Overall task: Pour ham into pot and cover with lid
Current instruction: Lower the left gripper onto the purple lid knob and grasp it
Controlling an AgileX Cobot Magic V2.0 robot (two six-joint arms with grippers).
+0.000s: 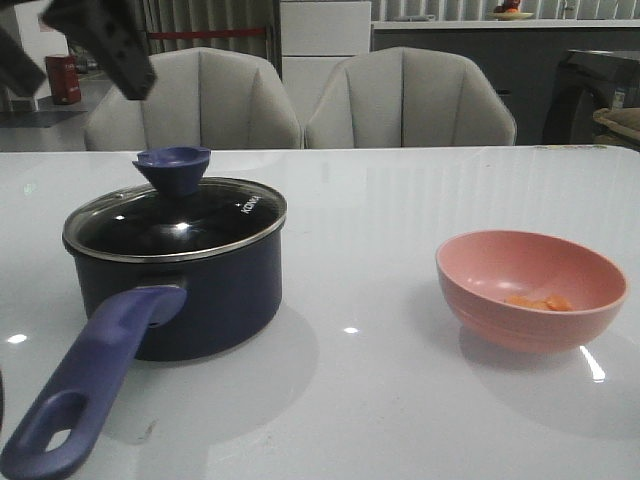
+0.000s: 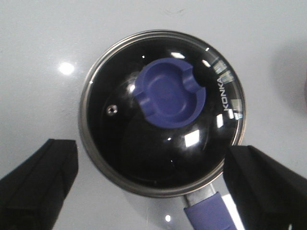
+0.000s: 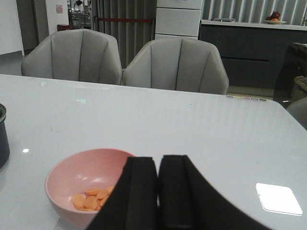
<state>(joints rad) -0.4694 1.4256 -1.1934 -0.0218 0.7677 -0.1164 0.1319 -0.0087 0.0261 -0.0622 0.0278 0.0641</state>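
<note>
The pot [image 1: 185, 285] stands on the left part of the white tabletop [image 1: 380, 400], with its long purple-blue handle [image 1: 90, 385] pointing toward the near edge. The lid [image 1: 175, 220] sits on the pot and closes it; its steel rim lies all around the top of the pot, and the blue knob [image 1: 172, 167] stands upright in the middle. In the left wrist view I read small white letters, "KONKA", on the glass beside the knob.

The ham [image 1: 538, 301] is in the pink bowl [image 1: 530, 290], well apart from the pot, on the right part of the tabletop. It is a small heap of thin orange slices lying at the bottom of the bowl.

The left hand [image 2: 153, 184] hangs in the air above the pot, and its two fingers are spread wide, touching nothing; the lid shows between them. The right hand [image 3: 158, 196] is back from the pink bowl on the near side, and its two dark fingers are pressed together with nothing between them.

Behind the tabletop stand two grey chairs [image 1: 300, 100].
</note>
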